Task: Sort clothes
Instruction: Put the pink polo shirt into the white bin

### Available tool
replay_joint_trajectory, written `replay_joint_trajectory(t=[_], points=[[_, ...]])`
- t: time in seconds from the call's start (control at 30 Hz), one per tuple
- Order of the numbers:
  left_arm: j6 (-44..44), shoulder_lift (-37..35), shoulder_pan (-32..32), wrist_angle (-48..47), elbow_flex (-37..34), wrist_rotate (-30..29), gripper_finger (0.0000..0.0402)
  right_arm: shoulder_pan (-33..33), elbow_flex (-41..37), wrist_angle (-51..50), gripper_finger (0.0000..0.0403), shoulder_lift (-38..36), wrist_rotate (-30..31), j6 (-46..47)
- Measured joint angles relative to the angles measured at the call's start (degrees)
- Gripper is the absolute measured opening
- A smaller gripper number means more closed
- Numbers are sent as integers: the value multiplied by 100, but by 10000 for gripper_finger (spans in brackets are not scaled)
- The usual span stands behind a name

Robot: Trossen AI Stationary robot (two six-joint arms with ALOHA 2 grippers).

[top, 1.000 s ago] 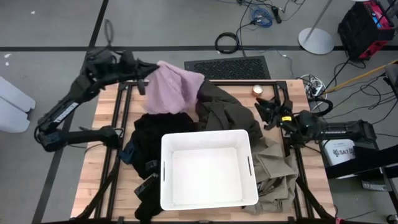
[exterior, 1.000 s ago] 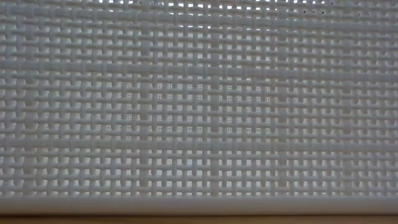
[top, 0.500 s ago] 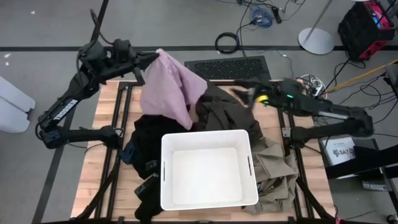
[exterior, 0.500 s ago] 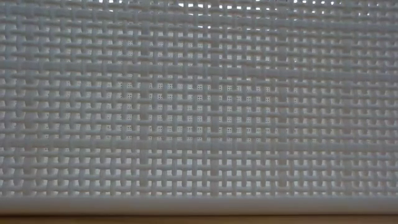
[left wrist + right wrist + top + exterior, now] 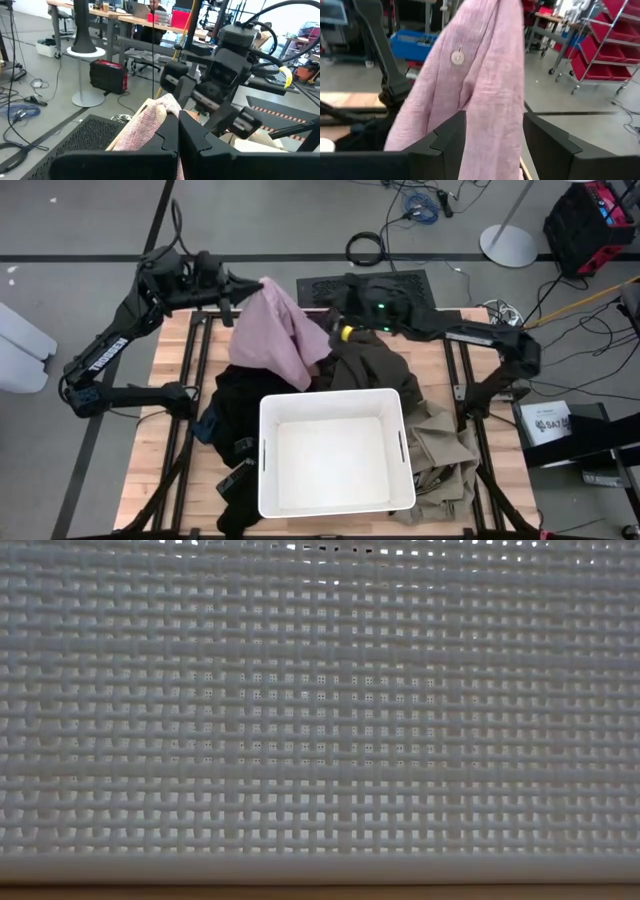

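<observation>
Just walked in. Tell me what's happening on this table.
The robot is sorting clothes. The left claw is shut on the pink garment, holding it up over the far side of the table. The right claw has reached across, its fingers open on either side of the hanging pink cloth, not yet gripping. The white bin is empty, with dark, olive and khaki clothes lying around it.

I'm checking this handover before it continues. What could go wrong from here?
The left end effector pinches only an edge of the pink garment, so a tug could pull it free. The right end effector is open around hanging cloth and may catch one layer. The hem trails by the olive garment.
</observation>
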Motion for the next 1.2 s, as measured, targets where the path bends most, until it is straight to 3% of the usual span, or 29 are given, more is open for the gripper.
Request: replay_joint_trajectory(t=[0.47,0.53,0.67,0.7,0.83,0.93,1.07,1.2], points=[[119,2,2,-212,0,-2,0,-64,888,-445,179,1054,39,-91],[147,2,0,-232,0,-2,0,-68,911,-485,153,1097,63,-250],[396,-1,2,-574,0,-2,0,-69,913,-490,33,1063,70,-626],[493,-2,2,-792,0,-2,0,-68,913,-495,18,1029,78,-690],[1069,0,0,-1991,0,-186,2,-64,913,-594,3,799,515,-944],[1349,-1,2,-2681,-1,-786,9,-69,913,-672,1,623,794,-1128],[1335,4,0,-3043,-4,-1241,25,-57,913,-710,0,514,785,-1169],[1354,0,-62,-3103,-70,-1284,60,-73,913,-902,0,517,844,-1159]])
